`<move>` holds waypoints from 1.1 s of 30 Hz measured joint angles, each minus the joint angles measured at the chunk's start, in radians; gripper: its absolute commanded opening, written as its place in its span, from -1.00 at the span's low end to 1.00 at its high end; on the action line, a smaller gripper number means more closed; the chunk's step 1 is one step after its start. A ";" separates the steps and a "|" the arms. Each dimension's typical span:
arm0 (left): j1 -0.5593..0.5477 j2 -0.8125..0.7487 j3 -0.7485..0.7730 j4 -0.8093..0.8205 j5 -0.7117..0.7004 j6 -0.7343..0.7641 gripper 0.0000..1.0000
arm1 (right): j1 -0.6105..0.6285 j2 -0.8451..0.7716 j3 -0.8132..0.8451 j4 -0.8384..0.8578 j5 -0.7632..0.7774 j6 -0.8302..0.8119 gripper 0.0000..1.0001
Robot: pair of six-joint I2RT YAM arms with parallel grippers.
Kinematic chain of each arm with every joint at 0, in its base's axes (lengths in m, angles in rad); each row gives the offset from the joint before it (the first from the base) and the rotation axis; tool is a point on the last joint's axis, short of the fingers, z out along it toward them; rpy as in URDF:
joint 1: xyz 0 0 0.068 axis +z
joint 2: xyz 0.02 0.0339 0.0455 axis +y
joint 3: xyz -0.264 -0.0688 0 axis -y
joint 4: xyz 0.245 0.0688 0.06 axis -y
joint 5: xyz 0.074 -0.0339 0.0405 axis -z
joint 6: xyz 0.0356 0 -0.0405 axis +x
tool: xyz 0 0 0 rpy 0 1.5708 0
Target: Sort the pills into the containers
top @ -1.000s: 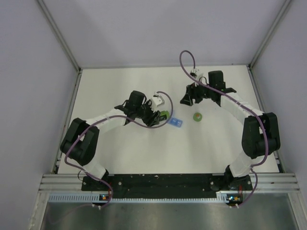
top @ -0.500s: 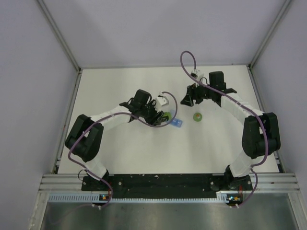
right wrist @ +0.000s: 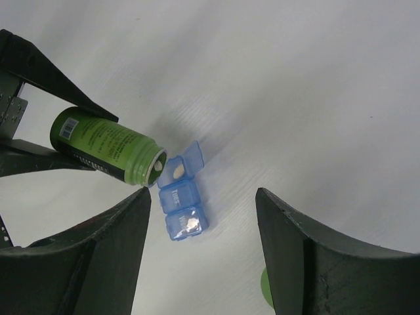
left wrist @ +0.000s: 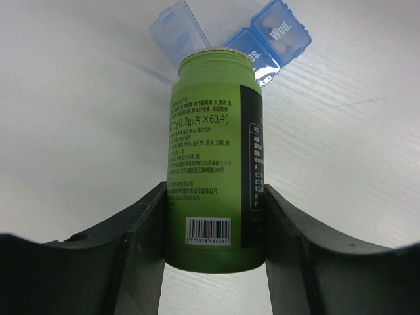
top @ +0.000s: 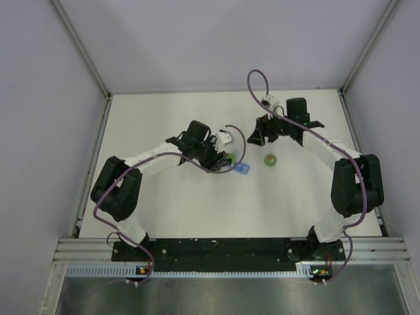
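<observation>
My left gripper (top: 220,157) (left wrist: 213,197) is shut on a green pill bottle (left wrist: 213,157) (right wrist: 105,147), uncapped and tipped on its side. Its mouth is at the open end compartment of the containers, a small blue pill box (top: 243,168) (left wrist: 279,33) (right wrist: 182,200). One pale pill (right wrist: 178,170) lies in that open compartment and another (right wrist: 157,167) sits at the bottle's mouth. The other two lids, marked Tues and Wed, are closed. My right gripper (top: 259,134) (right wrist: 203,197) hangs open behind the box, holding nothing.
The bottle's green cap (top: 270,159) (right wrist: 266,289) lies on the white table (top: 170,210) just right of the pill box. Grey walls close in the table on three sides.
My left arm has carried the bottle to the right, up to the pill box. The right arm has stayed still.
</observation>
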 measured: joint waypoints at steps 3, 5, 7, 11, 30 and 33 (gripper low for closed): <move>-0.005 0.000 0.005 -0.006 0.000 0.003 -1.00 | 0.000 0.000 -0.001 -0.001 -0.003 0.001 0.29; -0.006 0.000 0.005 -0.010 -0.001 0.005 -1.00 | 0.000 -0.001 -0.006 0.002 -0.005 0.003 0.29; -0.007 0.000 0.005 -0.014 -0.002 0.008 -1.00 | -0.002 -0.002 -0.006 0.000 -0.007 0.006 0.29; -0.008 0.000 0.005 -0.024 -0.007 0.012 -1.00 | -0.005 -0.002 -0.006 0.000 -0.011 0.007 0.29; -0.017 0.000 0.005 -0.044 -0.031 0.028 -1.00 | -0.006 -0.002 -0.007 0.000 -0.011 0.007 0.29; -0.023 0.009 0.013 -0.064 -0.036 0.035 -1.00 | -0.006 -0.002 -0.007 0.000 -0.011 0.008 0.29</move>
